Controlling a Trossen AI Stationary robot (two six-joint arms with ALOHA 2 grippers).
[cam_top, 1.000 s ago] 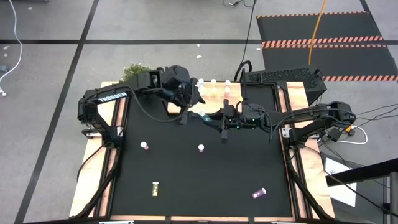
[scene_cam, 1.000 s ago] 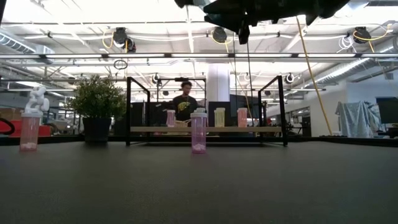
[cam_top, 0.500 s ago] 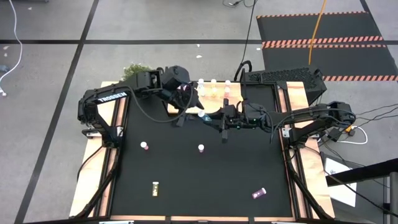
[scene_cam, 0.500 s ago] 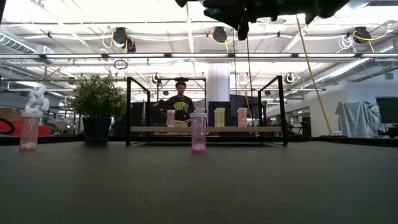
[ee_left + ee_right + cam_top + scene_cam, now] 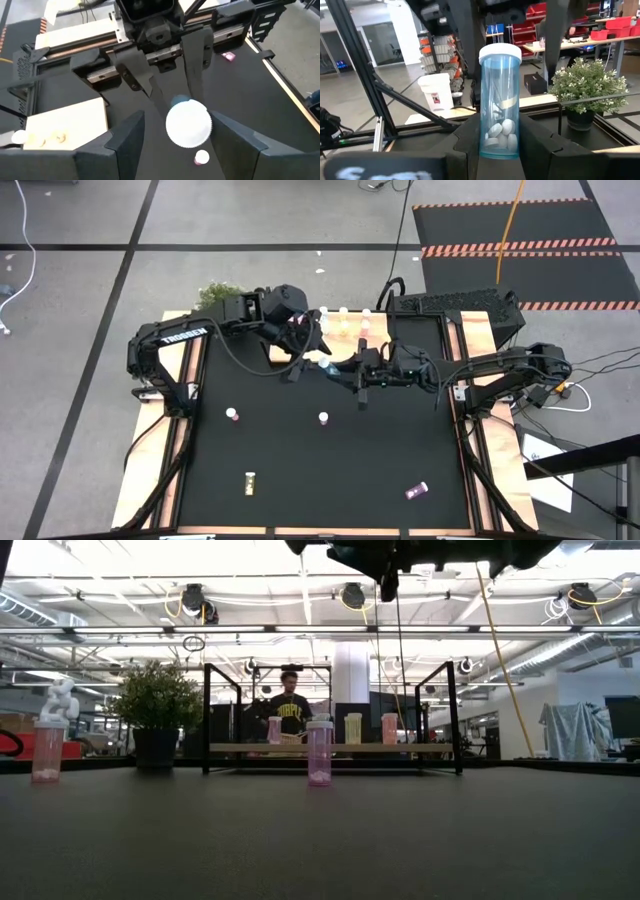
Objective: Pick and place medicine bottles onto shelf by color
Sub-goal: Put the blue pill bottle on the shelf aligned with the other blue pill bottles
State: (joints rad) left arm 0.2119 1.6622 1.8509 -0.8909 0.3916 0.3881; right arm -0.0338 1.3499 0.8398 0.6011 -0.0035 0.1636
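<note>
My right gripper (image 5: 500, 137) is shut on a teal-blue bottle (image 5: 500, 100) with a white cap, held high above the mat in front of the shelf (image 5: 345, 327). The bottle's cap (image 5: 188, 124) shows from above in the left wrist view. My left gripper (image 5: 180, 145) is open above the bottle, one finger on either side of the cap, apart from it. A pink bottle (image 5: 320, 752) stands mid-mat, and another (image 5: 48, 750) stands at the left. A yellow one (image 5: 250, 481) and a pink-purple one (image 5: 416, 491) lie near the front. My right gripper pinches the lower part of the bottle's body (image 5: 488, 142) between its two fingers. The fingers (image 5: 192, 70) come level from the table's right side. The bottle stands upright in the hold, cap up, lifted clear of the mat.
The shelf (image 5: 330, 748) at the far edge carries several bottles, among them pink (image 5: 274, 730) and yellow (image 5: 353, 727). A potted plant (image 5: 158, 705) stands at the far left. A person (image 5: 290, 710) is in the room behind the shelf.
The dark fingers at the top of the low view have risen a little. Both grippers otherwise stay at the bottle, and the bottles on the mat have not moved.
</note>
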